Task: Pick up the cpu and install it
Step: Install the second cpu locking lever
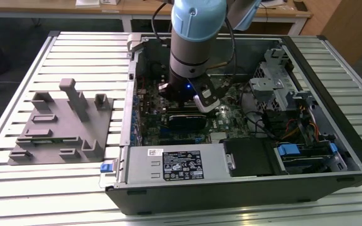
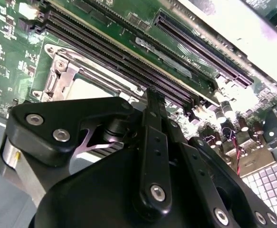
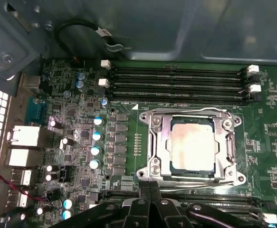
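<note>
The cpu [image 3: 193, 145], a small square chip with a pale silver top, lies flat inside the metal-framed socket [image 3: 158, 142] on the green motherboard. In the second wrist view a corner of the cpu [image 2: 91, 89] shows past the black gripper linkage. My gripper [image 3: 150, 186] hovers beside the socket's edge, apart from the chip, its two thin black fingers pressed together with nothing between them. In the exterior view the gripper [image 1: 195, 104] is down inside the open computer case, over the motherboard.
Rows of memory slots [image 3: 176, 80] run along the socket's far side, and capacitors [image 3: 96, 142] stand beside it. A grey plastic fixture [image 1: 58, 127] with upright blocks sits on the slatted table at the exterior view's left. Case walls [image 1: 332, 70], drive bays and cables surround the board.
</note>
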